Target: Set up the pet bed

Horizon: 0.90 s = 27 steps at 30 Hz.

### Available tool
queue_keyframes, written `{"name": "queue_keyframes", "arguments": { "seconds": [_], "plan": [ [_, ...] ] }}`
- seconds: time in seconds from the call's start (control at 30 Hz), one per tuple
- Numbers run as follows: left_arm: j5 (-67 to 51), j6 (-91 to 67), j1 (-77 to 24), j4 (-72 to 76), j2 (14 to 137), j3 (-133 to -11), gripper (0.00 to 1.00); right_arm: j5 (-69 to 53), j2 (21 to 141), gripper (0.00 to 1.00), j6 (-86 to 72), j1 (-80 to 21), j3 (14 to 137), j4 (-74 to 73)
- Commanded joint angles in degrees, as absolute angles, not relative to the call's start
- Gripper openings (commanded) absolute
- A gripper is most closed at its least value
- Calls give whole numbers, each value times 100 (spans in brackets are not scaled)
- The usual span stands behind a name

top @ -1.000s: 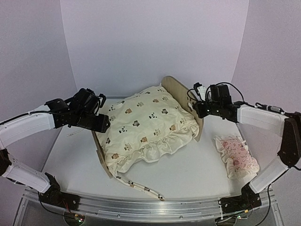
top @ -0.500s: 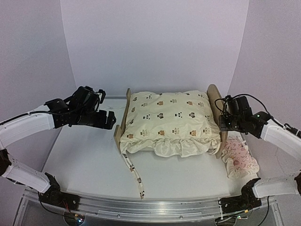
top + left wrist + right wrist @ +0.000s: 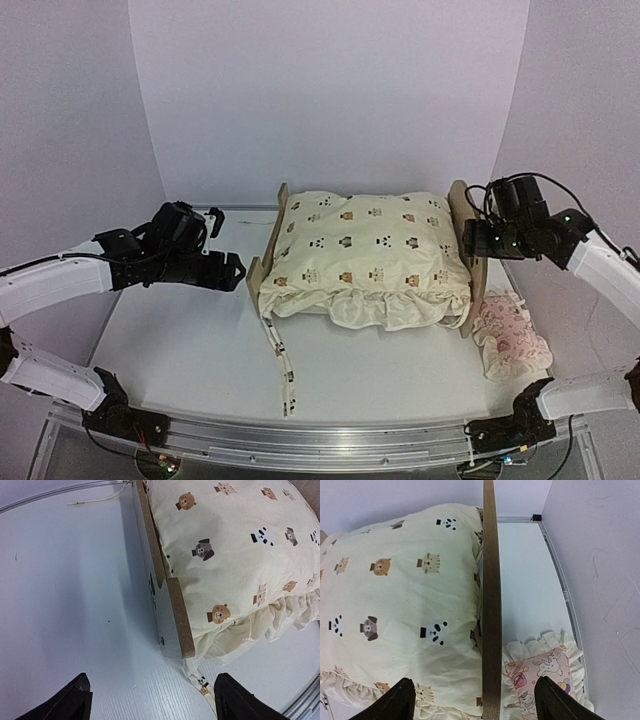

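Jaws wide beside light-wood pet bed [image 3: 490,605], plump ruffled cushion [image 3: 365,250] on it.

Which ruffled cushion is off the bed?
The small pink pillow, lying on the table beside the pet bed; the cream animal-print cushion sits on it.

— Where's your cushion [image 3: 365,250]?
— On the pet bed [image 3: 262,272], mid-table; one tie [image 3: 285,365] trails off its left front corner toward the near edge.
— And the pillow [image 3: 510,335]?
— On the table [image 3: 180,340] to your right, just beside the bed
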State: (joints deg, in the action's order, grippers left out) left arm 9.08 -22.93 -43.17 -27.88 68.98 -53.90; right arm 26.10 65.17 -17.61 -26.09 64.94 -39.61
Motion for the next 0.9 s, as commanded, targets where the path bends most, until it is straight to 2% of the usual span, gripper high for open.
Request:
{"name": "queue_keyframes", "arguments": {
  "seconds": [0.0, 0.07, 0.17, 0.4, 0.67, 0.87],
  "plan": [
    [664, -2317, -4310, -2239, 6925, -5398, 83, 1829, 6707, 81, -1860, -2715, 7274, -4347],
    [725, -2348, -4306, -2174, 6911, -5369, 82, 1645, 7056, 78, -1855, -3142, 7637, -4351],
    [837, -2404, -4306, -2129, 6810, -5303, 81, 1999, 7770, 78, -1503, -4264, 8325, -4351],
    [1277, -2543, -4307, -2259, 6387, -4971, 81, 1678, 10366, 78, -811, -5792, 10320, -4393],
    [1608, -2794, -4307, -2644, 5698, -4618, 80, 1239, 12429, 76, -475, -6126, 12322, -4543],
    [1497, -2947, -4306, -2605, 5417, -4373, 78, 1524, 13344, 77, 85, -6156, 13229, -4588]
  ]
}}
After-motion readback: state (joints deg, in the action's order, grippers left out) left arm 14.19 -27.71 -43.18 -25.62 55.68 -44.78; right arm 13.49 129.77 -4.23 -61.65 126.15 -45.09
